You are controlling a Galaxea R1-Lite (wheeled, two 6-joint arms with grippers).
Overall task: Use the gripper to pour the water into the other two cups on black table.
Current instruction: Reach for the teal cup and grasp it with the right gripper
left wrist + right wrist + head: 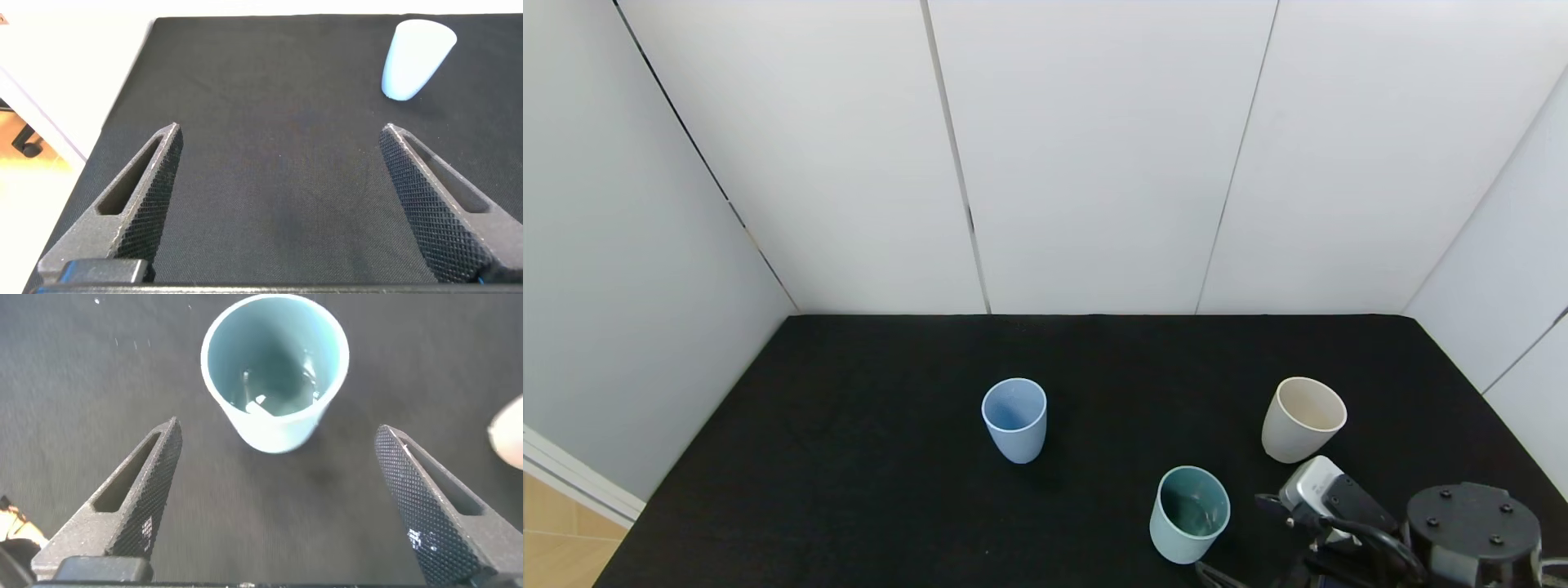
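A light blue cup [1014, 418] stands upright mid-table on the black table [849, 457]. A cream-beige cup [1303, 418] stands to the right. A teal-green cup [1190, 513] stands nearer the front, with glinting water [270, 396] in its bottom. My right gripper [279, 429] is open and empty, low over the table just short of the teal-green cup, which sits beyond the fingertips. In the head view the right gripper [1237, 535] is at the lower right. My left gripper [282, 128] is open and empty over bare table, out of the head view; the light blue cup [417, 57] shows far ahead of it.
White panel walls close the table at the back and both sides. The table's left edge [122, 106] drops to a wood floor. The cream-beige cup's edge [511, 437] shows beside the right gripper's finger.
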